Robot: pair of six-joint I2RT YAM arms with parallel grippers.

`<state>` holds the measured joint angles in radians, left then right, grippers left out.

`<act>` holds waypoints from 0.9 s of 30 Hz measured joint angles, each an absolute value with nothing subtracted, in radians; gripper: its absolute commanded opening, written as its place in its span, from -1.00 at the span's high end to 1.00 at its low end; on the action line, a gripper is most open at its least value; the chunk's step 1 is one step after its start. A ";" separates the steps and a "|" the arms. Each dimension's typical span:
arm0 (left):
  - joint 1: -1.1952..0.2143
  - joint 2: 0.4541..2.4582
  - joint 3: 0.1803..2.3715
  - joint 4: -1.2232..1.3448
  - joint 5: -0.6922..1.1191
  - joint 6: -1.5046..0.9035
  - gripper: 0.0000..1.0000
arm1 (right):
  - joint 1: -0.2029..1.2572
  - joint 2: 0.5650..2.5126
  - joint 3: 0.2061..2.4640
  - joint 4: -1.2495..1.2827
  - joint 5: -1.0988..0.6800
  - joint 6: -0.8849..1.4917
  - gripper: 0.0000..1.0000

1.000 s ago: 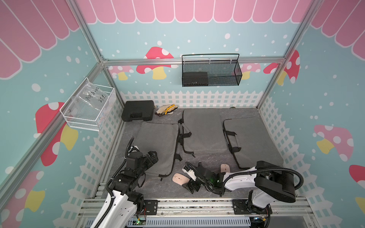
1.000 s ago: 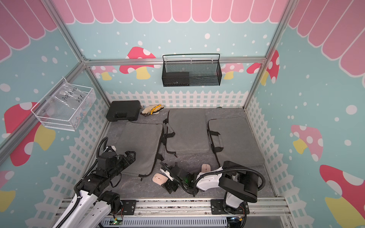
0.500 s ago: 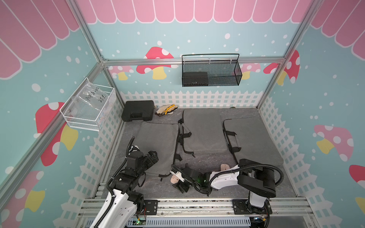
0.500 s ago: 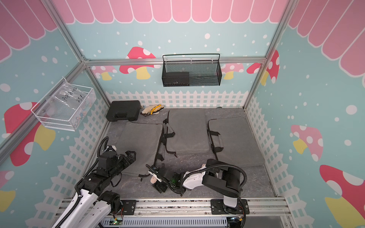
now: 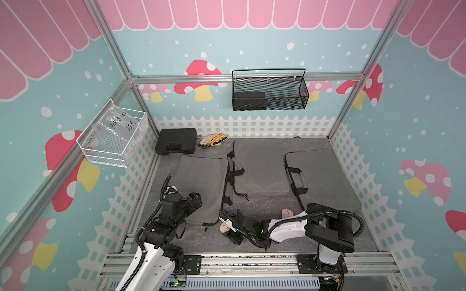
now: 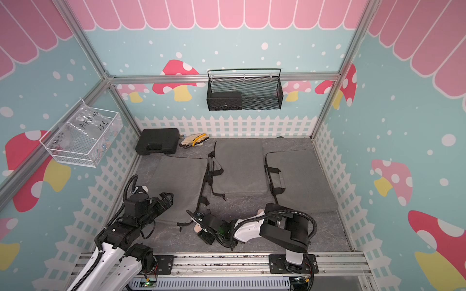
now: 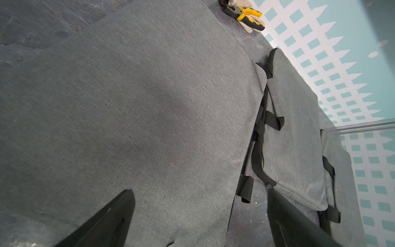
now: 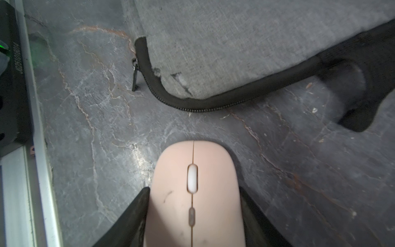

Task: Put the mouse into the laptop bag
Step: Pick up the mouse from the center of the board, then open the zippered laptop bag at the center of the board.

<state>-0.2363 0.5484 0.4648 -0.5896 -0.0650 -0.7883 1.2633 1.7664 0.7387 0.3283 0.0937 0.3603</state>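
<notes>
The pink mouse [image 8: 194,192] lies on the dark floor [image 8: 96,111] near the front rail, pinched at its flanks by the right gripper [image 8: 193,189]. Best lift it level and carry it toward eleven o'clock to the laptop bag [image 5: 199,184]. There the left gripper [image 7: 198,191], spread wide, could open the zip.

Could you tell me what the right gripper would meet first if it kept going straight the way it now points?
The right gripper grips the pale pink computer mouse; past that and dark grey stone-look tabletop, it would probably meet the black zipper edge of the grey fabric laptop bag.
</notes>
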 measured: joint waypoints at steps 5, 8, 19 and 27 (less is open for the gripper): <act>-0.240 0.551 0.465 -0.572 -0.019 -0.784 -1.00 | 1.257 1.678 0.678 0.282 0.112 0.364 0.07; -0.275 0.570 0.470 -0.540 0.010 -0.781 -1.00 | 1.223 1.581 0.627 0.273 0.113 0.374 0.10; -0.664 1.019 0.689 -0.350 -0.100 -0.750 -0.82 | 1.042 1.237 0.489 0.299 0.152 0.456 0.16; -0.784 1.470 0.977 -0.331 -0.205 -0.696 -0.53 | 0.962 1.148 0.389 0.263 0.173 0.531 0.20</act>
<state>-0.7837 1.4696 0.9768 -0.3309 -0.2054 -0.6956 0.9623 1.1477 0.3889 0.2630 0.1734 0.5308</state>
